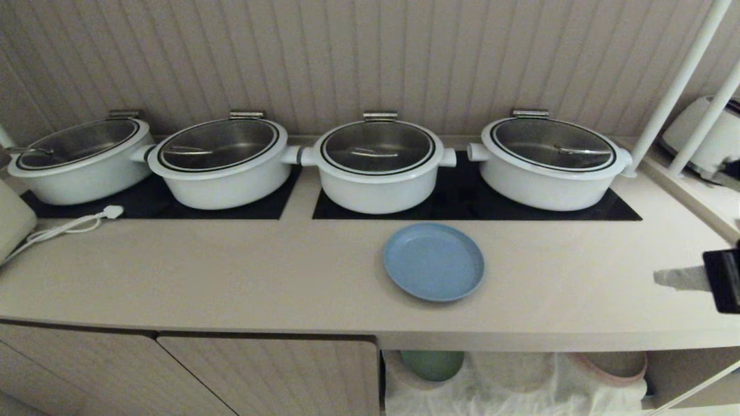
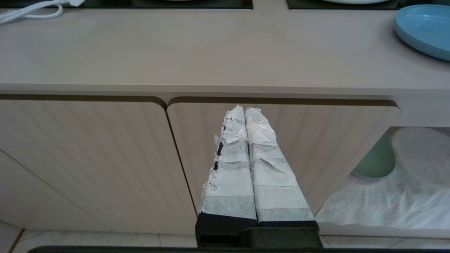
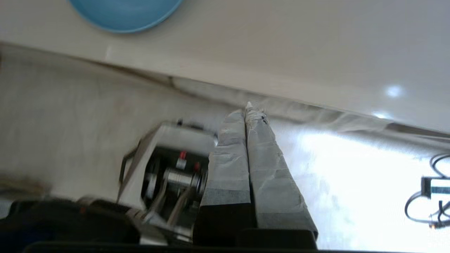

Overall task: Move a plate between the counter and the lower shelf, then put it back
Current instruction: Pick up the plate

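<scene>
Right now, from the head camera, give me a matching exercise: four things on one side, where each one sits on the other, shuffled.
Things:
1. light-blue plate
2. green plate
3. white pots
4. white cable

Places:
A. on the black hob panels
B. lower shelf, on the white cloth
C. counter's left end
D. counter, before the hob

Pairs: 1-D, 2-B, 3-A, 4-C

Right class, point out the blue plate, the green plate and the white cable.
Blue plate [image 1: 433, 262], head view, its flat centre.
Green plate [image 1: 432, 364], head view, its visible face.
White cable [image 1: 60, 229], head view, mid-length.
</scene>
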Robot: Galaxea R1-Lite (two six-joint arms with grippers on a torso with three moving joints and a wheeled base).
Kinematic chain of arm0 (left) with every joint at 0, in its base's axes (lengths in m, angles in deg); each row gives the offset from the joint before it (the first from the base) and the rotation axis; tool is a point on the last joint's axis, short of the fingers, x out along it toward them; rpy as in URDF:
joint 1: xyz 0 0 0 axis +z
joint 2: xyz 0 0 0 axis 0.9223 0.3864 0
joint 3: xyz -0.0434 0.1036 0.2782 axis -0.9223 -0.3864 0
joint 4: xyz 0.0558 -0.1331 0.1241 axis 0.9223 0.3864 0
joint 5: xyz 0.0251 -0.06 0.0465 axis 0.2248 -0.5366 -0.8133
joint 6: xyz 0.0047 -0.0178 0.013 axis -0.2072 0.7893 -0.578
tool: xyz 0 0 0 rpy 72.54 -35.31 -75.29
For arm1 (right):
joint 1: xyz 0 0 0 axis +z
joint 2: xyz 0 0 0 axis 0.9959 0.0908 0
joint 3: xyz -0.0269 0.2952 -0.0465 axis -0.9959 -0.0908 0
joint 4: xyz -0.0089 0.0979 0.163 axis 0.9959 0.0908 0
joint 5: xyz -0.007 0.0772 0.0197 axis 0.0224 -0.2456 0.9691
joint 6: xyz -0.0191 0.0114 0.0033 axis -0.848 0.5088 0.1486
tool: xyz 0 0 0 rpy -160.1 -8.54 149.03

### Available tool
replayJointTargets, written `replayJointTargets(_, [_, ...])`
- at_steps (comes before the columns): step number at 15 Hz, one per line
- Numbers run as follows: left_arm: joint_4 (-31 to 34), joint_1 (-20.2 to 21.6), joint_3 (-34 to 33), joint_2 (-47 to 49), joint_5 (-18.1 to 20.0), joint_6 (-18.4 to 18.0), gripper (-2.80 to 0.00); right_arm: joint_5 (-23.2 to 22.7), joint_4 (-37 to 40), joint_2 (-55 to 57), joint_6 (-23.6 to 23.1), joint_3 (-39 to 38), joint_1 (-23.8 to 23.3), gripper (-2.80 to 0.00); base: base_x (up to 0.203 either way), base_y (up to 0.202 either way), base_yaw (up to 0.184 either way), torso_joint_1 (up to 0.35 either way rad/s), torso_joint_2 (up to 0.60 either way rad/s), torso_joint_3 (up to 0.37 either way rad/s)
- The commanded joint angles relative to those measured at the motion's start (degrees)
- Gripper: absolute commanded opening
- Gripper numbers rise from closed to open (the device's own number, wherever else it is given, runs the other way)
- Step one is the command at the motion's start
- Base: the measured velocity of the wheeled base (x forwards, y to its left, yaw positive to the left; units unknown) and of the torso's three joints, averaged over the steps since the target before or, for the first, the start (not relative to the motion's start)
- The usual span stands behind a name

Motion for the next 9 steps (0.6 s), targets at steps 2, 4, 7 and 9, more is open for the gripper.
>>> replayJointTargets(2, [0.0, 0.0, 0.0, 0.0, 0.0, 0.0, -2.80, -0.1, 7.7, 13.8, 1.1, 12.7, 5.0, -2.80, 0.000, 0.000, 0.000, 0.000, 0.00, 0.000])
replayJointTargets(4, [0.0, 0.0, 0.0, 0.0, 0.0, 0.0, -2.80, -0.1, 12.7, 21.7, 4.2, 22.8, 8.8, -2.80, 0.000, 0.000, 0.000, 0.000, 0.00, 0.000])
replayJointTargets(7, [0.0, 0.0, 0.0, 0.0, 0.0, 0.0, -2.80, 0.1, 23.4, 32.4, 8.9, 39.7, 11.8, -2.80, 0.000, 0.000, 0.000, 0.000, 0.00, 0.000])
replayJointTargets(9, [0.0, 0.0, 0.0, 0.0, 0.0, 0.0, -2.80, 0.4, 31.7, 39.6, 10.5, 48.7, 13.0, -2.80, 0.000, 0.000, 0.000, 0.000, 0.00, 0.000])
